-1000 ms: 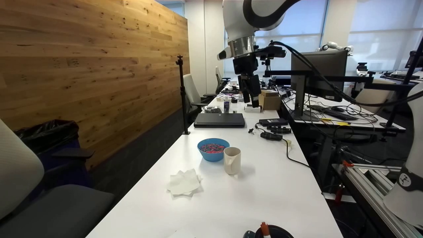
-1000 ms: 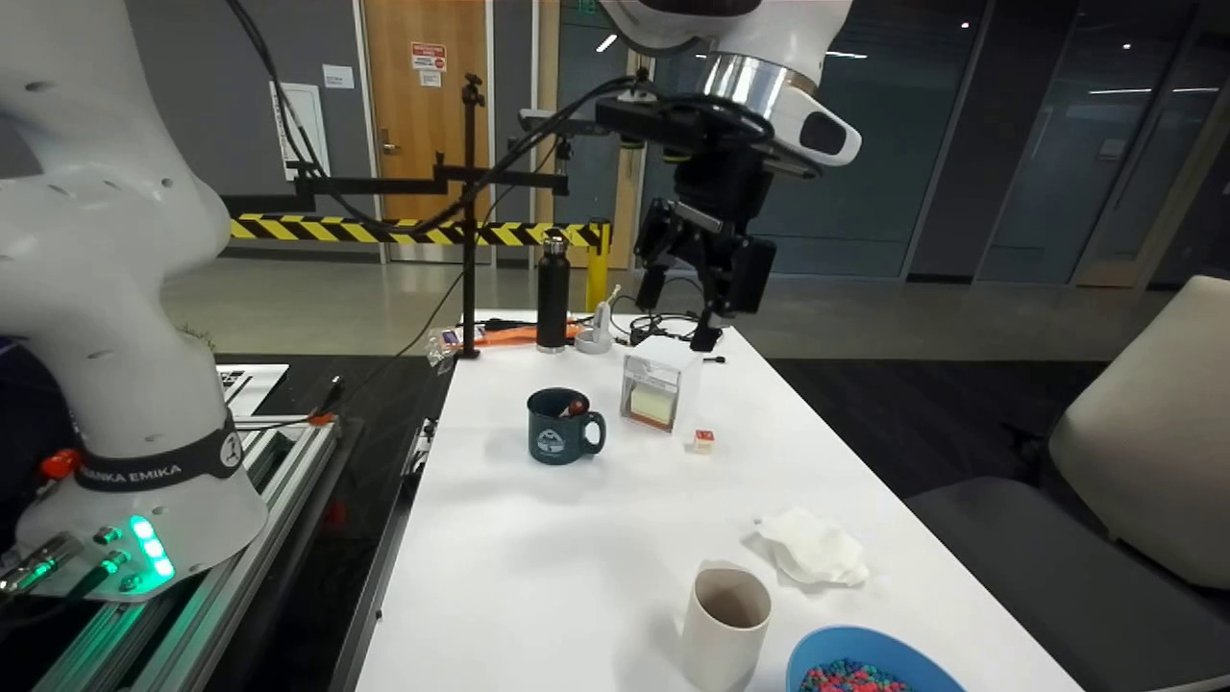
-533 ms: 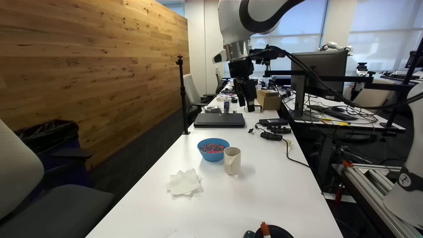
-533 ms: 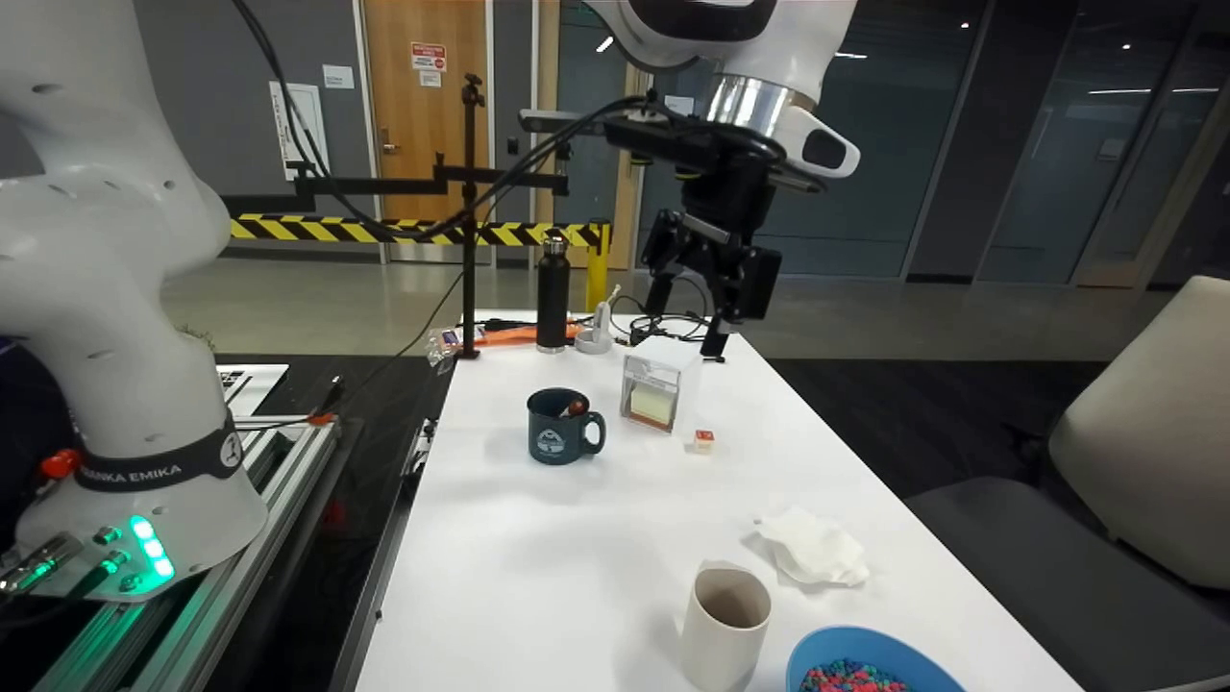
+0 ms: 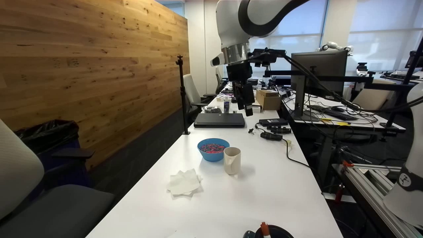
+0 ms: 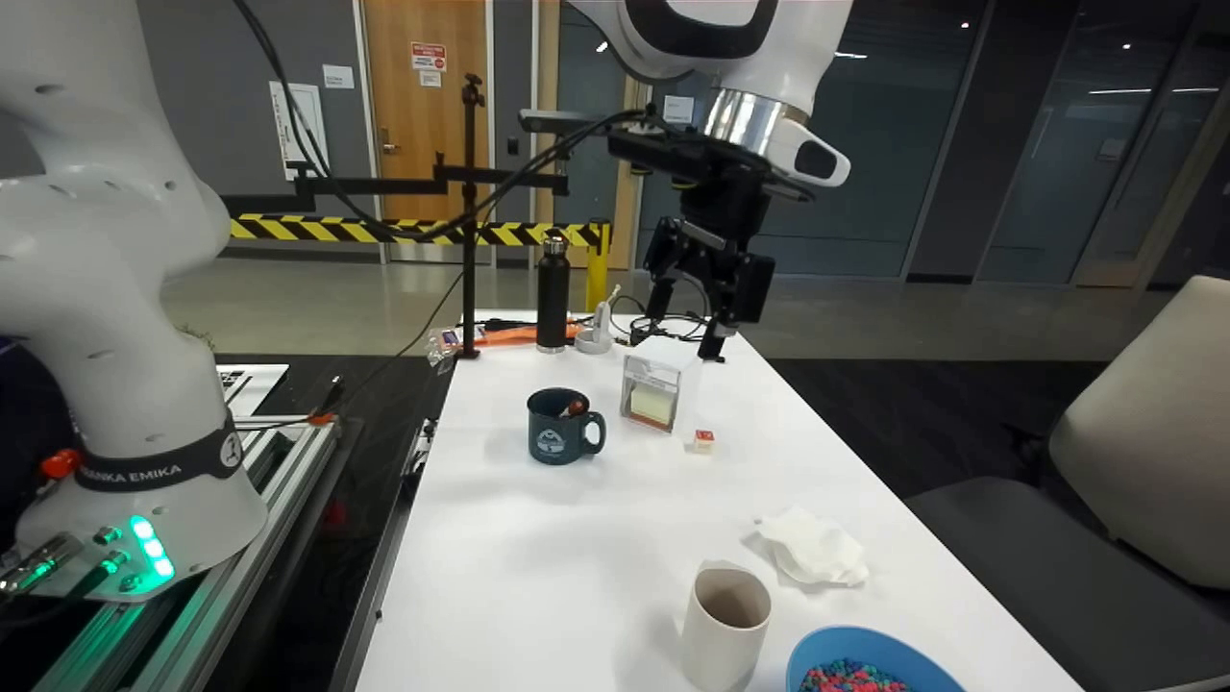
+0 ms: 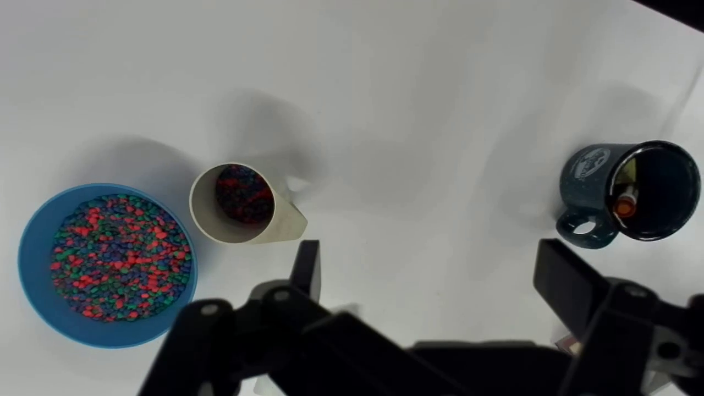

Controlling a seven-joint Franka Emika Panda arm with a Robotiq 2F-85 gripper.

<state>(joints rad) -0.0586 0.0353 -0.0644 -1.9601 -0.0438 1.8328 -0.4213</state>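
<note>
My black gripper (image 5: 245, 110) is open and empty, held in the air above the white table. It also shows in an exterior view (image 6: 685, 325) and in the wrist view (image 7: 432, 264), its fingers wide apart. A cream mug (image 7: 289, 223) with dark red and blue bits inside stands left of the jaws in the wrist view; it shows in both exterior views (image 5: 232, 162) (image 6: 723, 634). Beside it is a blue bowl (image 7: 110, 336) of red, green and blue pebbles (image 7: 124, 258). A dark mug (image 7: 588, 176), holding an orange-tipped marker (image 7: 626, 206), stands to the right. Nothing touches the gripper.
Crumpled white paper (image 6: 812, 548) lies on the table near the cream mug. A clear box of notes (image 6: 653, 394) and a small red-and-white block (image 6: 703, 442) stand near the dark mug (image 6: 553, 432). A black laptop (image 5: 219, 121), adapters (image 5: 271, 135) and a pole (image 5: 183, 96) are behind the bowl (image 5: 211, 158).
The arm and open gripper have moved lower, and slightly left in an exterior view. The mugs, bowl and paper have not moved.
</note>
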